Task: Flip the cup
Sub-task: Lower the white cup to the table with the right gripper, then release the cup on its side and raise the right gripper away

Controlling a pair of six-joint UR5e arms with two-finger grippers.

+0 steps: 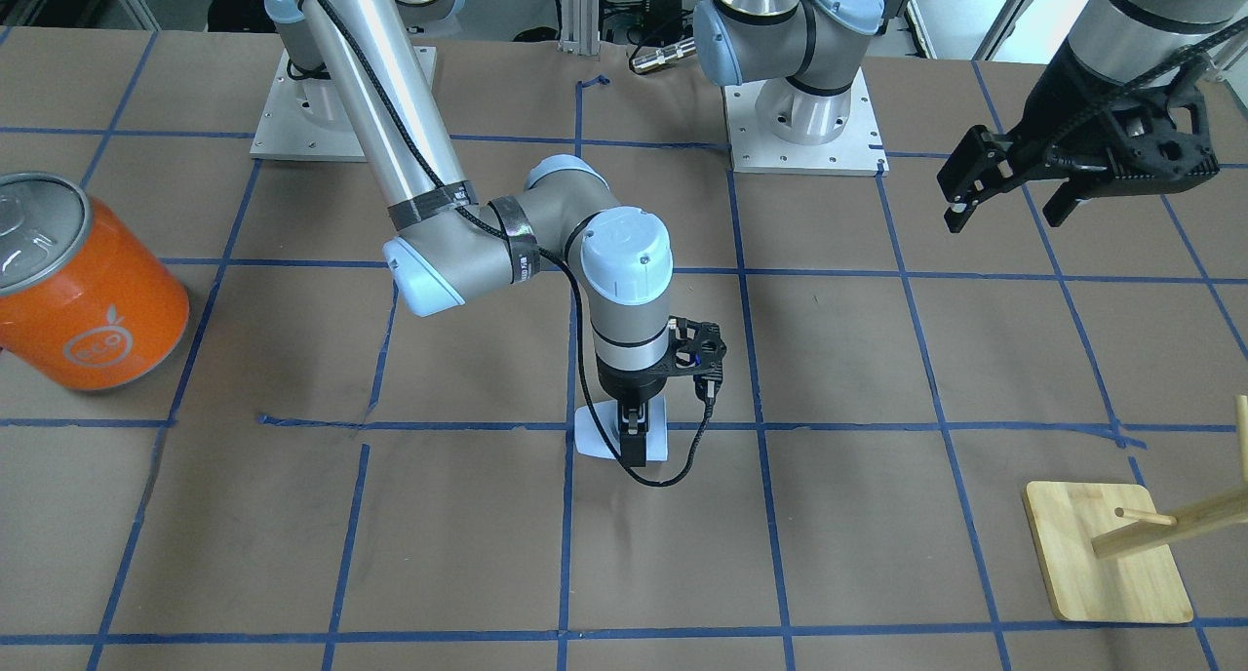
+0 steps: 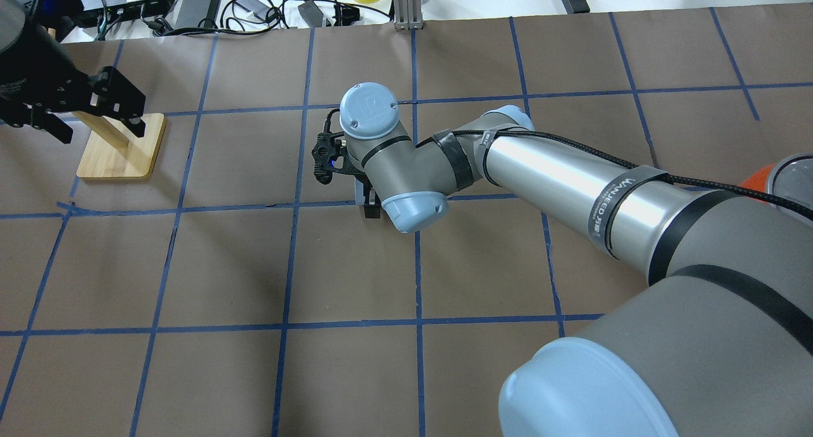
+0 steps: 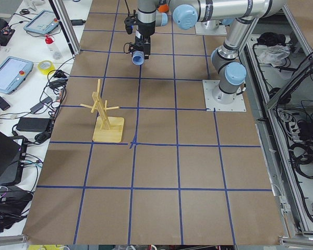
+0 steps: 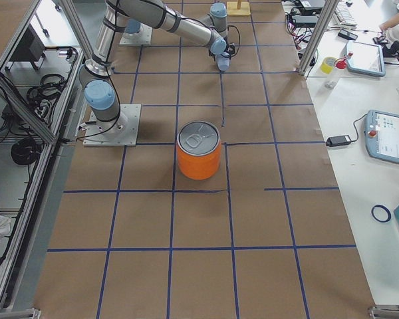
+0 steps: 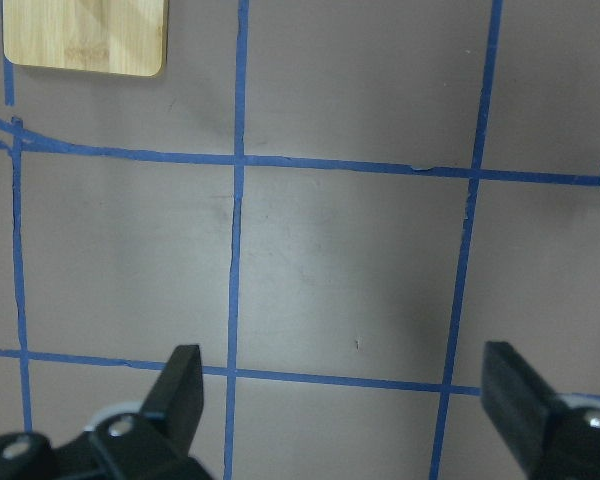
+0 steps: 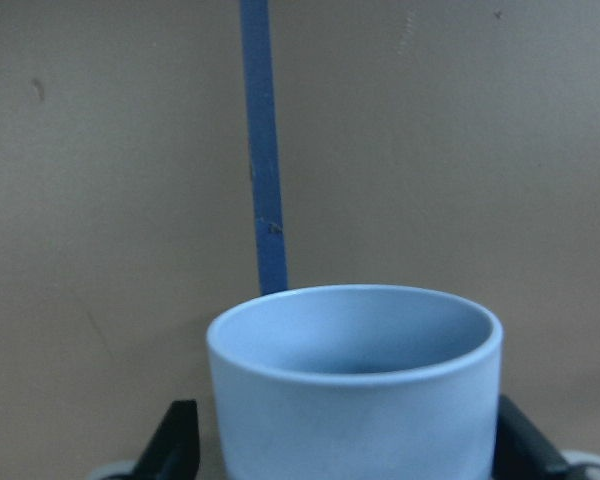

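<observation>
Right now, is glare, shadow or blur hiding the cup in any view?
Right wrist view: cup sharp, evenly lit, inside dimmer. Front view: bright streak on the right arm, soft shadow on the table, cup clear but half behind the right gripper. Overhead view: cup almost wholly hidden by the arm, not by light.

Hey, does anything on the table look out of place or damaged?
Nothing spilled or broken. The cup is on its side between the right gripper's open fingers, fitting a flip. Only the blue tape looks ragged and crooked at a crossing near the wooden stand base.
</observation>
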